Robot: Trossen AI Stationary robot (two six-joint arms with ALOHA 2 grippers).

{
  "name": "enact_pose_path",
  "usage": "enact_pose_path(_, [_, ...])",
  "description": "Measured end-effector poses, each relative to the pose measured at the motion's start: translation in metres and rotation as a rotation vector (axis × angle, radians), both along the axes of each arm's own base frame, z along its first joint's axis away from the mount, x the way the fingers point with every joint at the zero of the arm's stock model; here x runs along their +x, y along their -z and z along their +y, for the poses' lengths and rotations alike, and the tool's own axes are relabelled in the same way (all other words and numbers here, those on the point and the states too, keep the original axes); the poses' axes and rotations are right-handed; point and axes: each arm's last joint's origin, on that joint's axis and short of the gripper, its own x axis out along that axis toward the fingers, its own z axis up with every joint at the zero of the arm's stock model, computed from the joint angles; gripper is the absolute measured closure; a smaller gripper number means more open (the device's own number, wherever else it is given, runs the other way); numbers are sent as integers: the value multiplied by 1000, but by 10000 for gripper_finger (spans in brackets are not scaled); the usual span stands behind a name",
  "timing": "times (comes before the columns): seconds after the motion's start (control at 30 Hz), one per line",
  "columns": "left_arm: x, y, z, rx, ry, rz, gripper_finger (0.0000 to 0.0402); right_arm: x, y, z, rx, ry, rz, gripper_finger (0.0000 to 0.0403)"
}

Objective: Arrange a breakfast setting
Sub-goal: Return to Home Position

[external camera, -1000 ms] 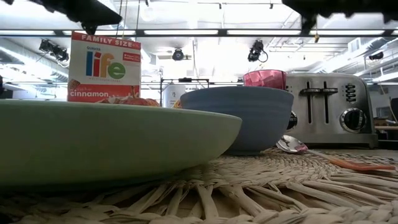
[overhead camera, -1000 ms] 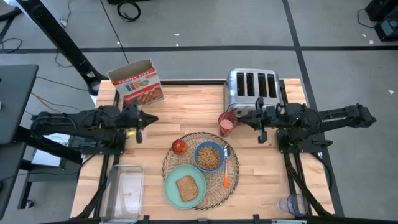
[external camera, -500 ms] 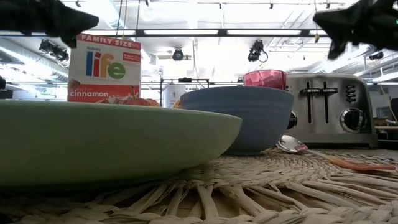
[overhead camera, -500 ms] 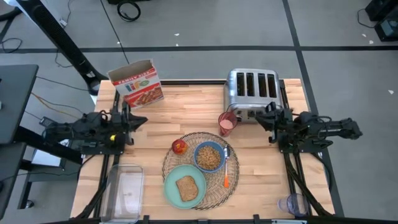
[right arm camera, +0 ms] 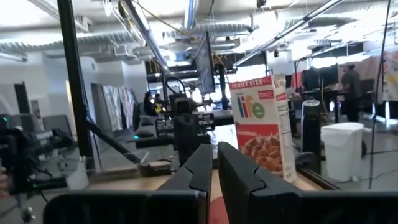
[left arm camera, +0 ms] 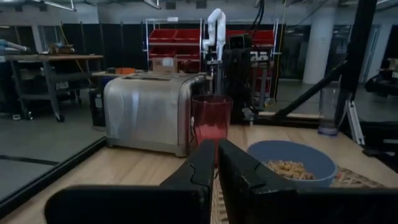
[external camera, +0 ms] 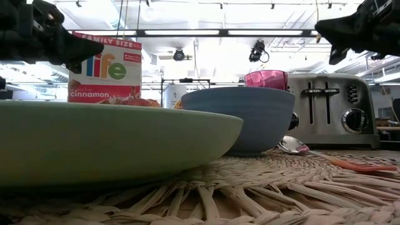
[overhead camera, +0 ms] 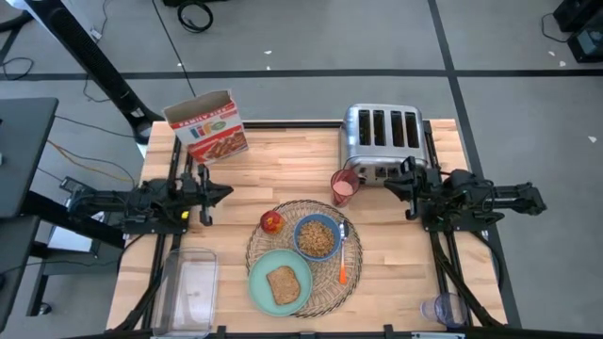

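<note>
A round woven straw placemat [overhead camera: 325, 279] lies at the table's near middle. On it sit a mint-green plate [overhead camera: 260, 281] with a toast slice [overhead camera: 283, 284], a blue bowl [overhead camera: 317, 236] of cereal and an orange-handled spoon [overhead camera: 343, 259]. A red apple [overhead camera: 271, 221] rests at the mat's left rim. A pink cup [overhead camera: 344, 186] stands on the table before the toaster. My left gripper [overhead camera: 224, 189] is shut and empty above the table's left side. My right gripper [overhead camera: 388, 184] is shut and empty, right of the cup.
A chrome toaster [overhead camera: 381, 139] stands at the far right, a cereal box [overhead camera: 207, 125] at the far left. A clear plastic bin [overhead camera: 186, 290] sits at the near left corner, a clear cup [overhead camera: 443, 309] at the near right.
Both arms have drawn back from the middle and lowered: my left gripper toward the table's left edge, my right gripper toward the right edge. The setting's things have stayed where they were.
</note>
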Motion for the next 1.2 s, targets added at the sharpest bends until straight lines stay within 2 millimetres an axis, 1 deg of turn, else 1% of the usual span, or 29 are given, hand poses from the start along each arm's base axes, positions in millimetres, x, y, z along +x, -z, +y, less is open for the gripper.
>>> enact_pose_path(0.13, [1, 4, 0, 7, 8, 45, 374, 1, 3, 0, -33, 13, 33, 368])
enact_pose_path(0.23, [2, 6, -1, 47, 14, 78, 374, 2, 7, 0, -40, 17, 77, 369])
enact_pose_path(0.47, [3, 7, -1, 75, 11, 88, 374, 4, 19, 0, -95, -3, 210, 367])
enact_pose_path(0.6, [3, 6, -1, 75, 10, 81, 374, 4, 21, -2, -142, 74, 243, 367])
enact_pose_path(0.67, [3, 6, -1, 74, 9, 77, 374, 4, 22, -3, -155, 133, 254, 366])
enact_pose_path(0.77, [3, 6, -1, 75, 8, 77, 374, 4, 22, -4, -154, 152, 261, 367])
enact_pose_path(1.2, [3, 5, -1, 74, 9, 67, 374, 4, 21, -3, -154, 124, 242, 368])
